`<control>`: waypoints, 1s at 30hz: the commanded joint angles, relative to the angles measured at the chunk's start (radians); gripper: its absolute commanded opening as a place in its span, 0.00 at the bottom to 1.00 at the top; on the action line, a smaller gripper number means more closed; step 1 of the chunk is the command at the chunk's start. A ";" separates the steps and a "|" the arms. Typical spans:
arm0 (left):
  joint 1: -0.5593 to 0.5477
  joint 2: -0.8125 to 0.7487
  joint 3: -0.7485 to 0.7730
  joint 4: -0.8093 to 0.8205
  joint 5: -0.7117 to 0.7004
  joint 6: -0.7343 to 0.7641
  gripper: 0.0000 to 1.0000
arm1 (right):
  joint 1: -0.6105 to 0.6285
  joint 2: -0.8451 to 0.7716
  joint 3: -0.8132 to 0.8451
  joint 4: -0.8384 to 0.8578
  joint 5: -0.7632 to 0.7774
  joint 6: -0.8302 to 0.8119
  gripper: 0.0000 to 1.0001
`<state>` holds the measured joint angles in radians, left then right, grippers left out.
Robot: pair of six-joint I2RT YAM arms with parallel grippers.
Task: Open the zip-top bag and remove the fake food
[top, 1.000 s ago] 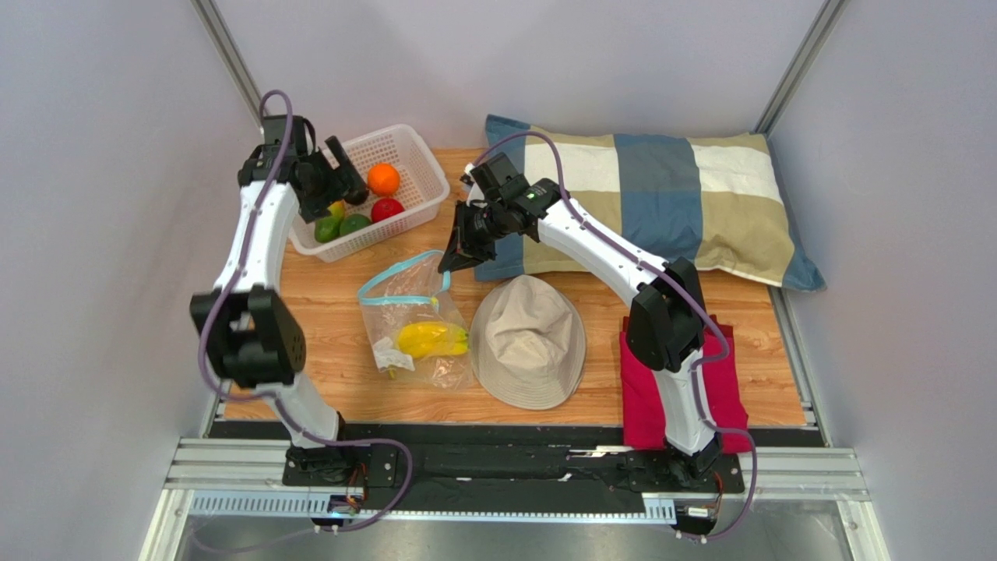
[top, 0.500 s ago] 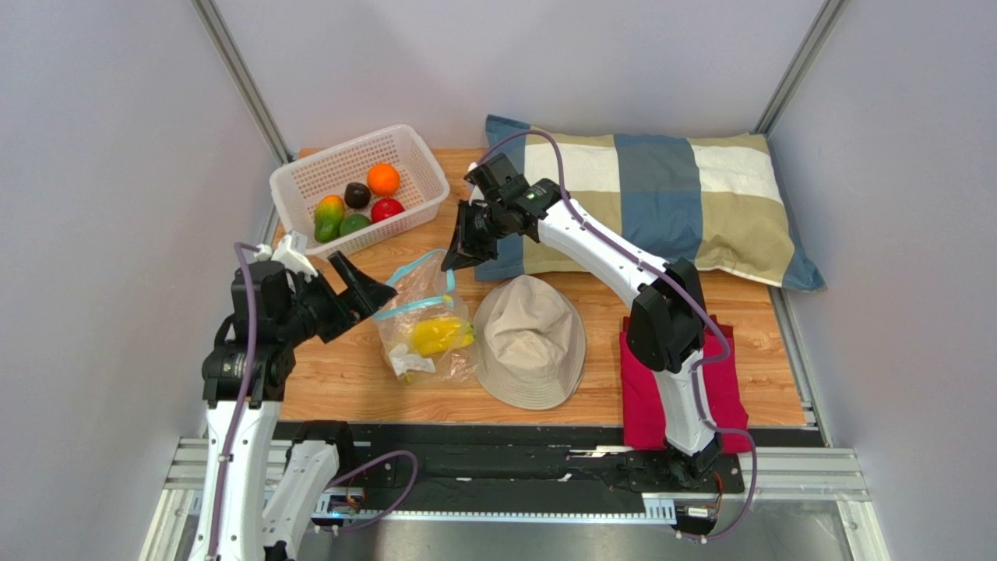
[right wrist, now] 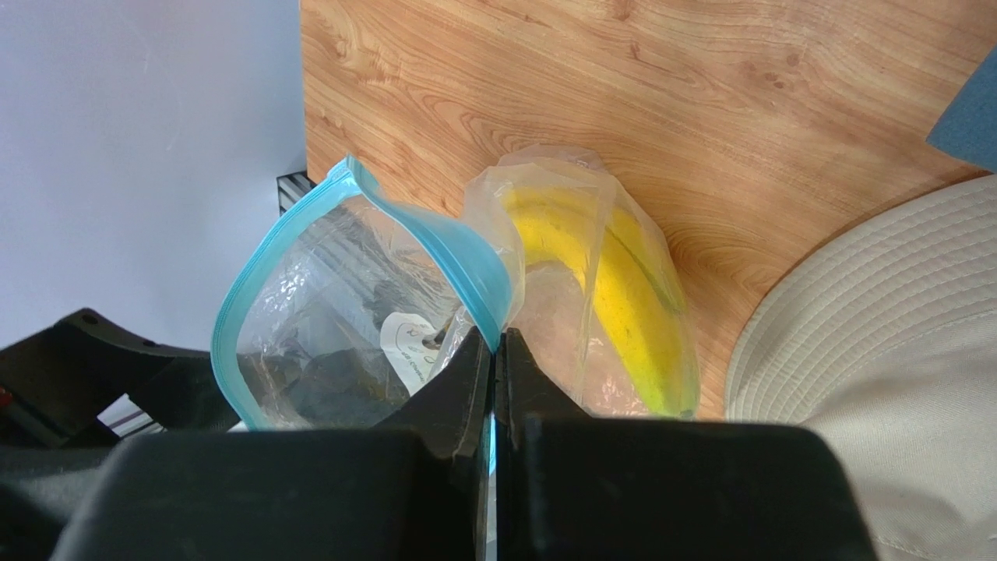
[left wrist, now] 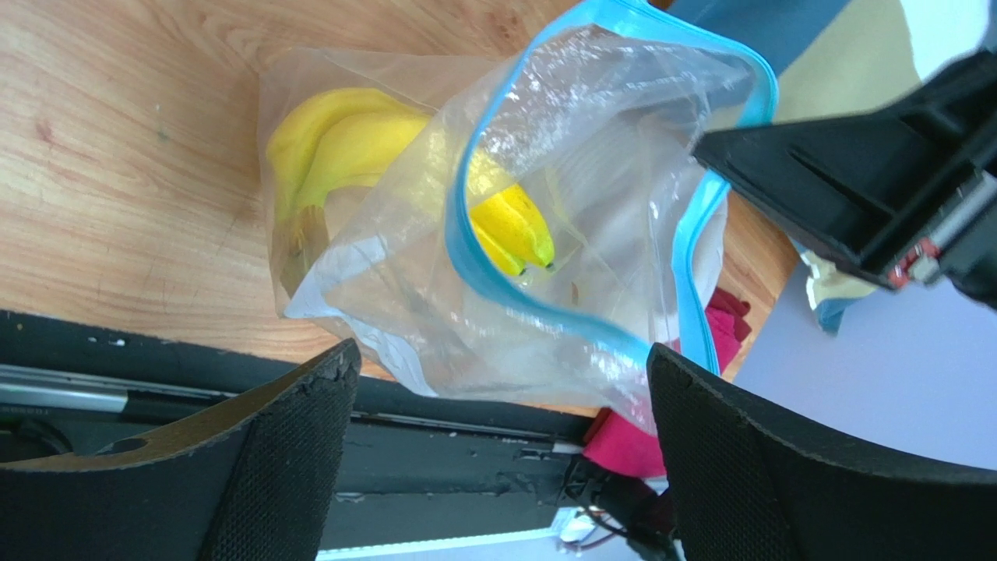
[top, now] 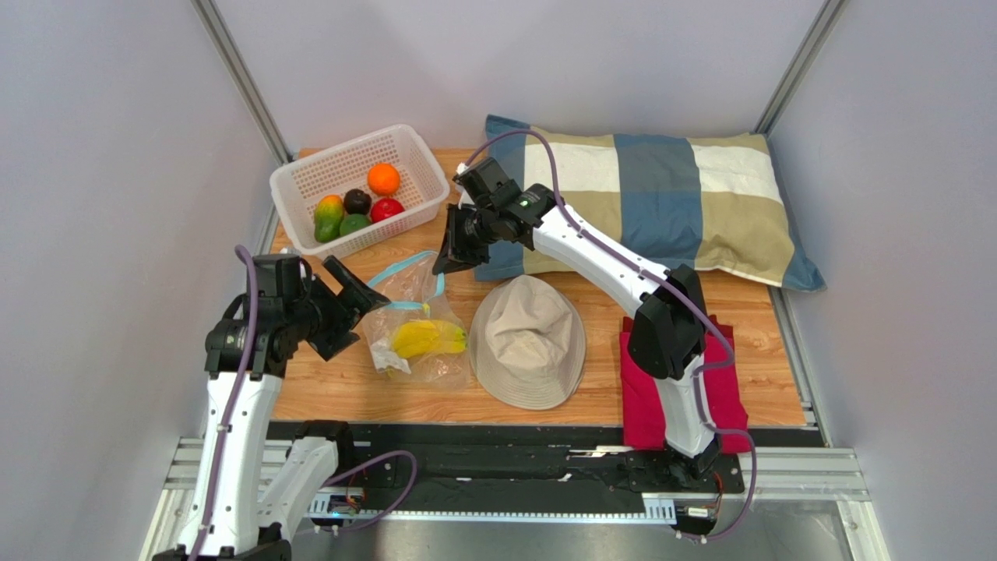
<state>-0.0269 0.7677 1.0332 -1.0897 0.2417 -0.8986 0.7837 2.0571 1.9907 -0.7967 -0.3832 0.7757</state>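
At the far left of the bench stands a white mesh basket, holding five pieces of fake food: a green-orange mango, a dark round piece, a green piece, an orange and a red apple. In front of it the left hand hangs well above the wood with its fingers spread wide and nothing between the pads; seen from its wrist, the two fingers frame the mouth of the zip-top bag, just beside it. Whether either one touches the plastic I cannot tell.

The bag sits near the middle of the bench, between the left hand and the hat, its lower part resting on the wood; its light blue zip strip gapes in an open loop, lifted off the bench at the far side. Inside lie the yellow bananas, low in the bag and near the hat's side; a small white label shows at the bag's near left corner.

The right hand reaches down from the pillow's side with its fingers pressed together, pinching the far edge of the blue strip and holding that lip up.

Right of the bag lies a beige bucket hat, crown up, just beside the plastic; behind it, across the far right, a checked pillow in blue, cream and tan; at the near right a red cloth lies partly under the right arm.
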 commanded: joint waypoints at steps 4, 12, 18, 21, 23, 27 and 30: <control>-0.002 0.067 0.065 -0.004 -0.065 -0.089 0.88 | 0.029 -0.064 0.042 -0.009 0.041 -0.067 0.00; -0.007 0.134 0.054 0.010 -0.007 -0.140 0.80 | 0.049 -0.061 0.088 -0.033 0.095 -0.118 0.00; -0.024 0.110 -0.001 0.036 0.001 -0.138 0.61 | 0.052 -0.055 0.117 -0.035 0.090 -0.108 0.00; -0.024 0.084 -0.019 0.074 0.002 -0.097 0.39 | 0.052 -0.064 0.112 -0.033 0.092 -0.116 0.00; -0.024 0.074 -0.009 0.122 0.011 -0.042 0.20 | 0.052 -0.074 0.106 -0.035 0.098 -0.127 0.00; -0.024 0.093 0.045 0.203 0.019 0.052 0.00 | 0.052 -0.101 0.079 -0.039 0.099 -0.156 0.00; -0.024 0.110 0.086 0.273 0.068 0.134 0.00 | 0.051 -0.120 0.074 -0.044 0.107 -0.200 0.03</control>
<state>-0.0463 0.8661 1.0386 -0.9699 0.2497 -0.8982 0.8310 2.0342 2.0594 -0.8528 -0.2970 0.6491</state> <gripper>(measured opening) 0.006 0.010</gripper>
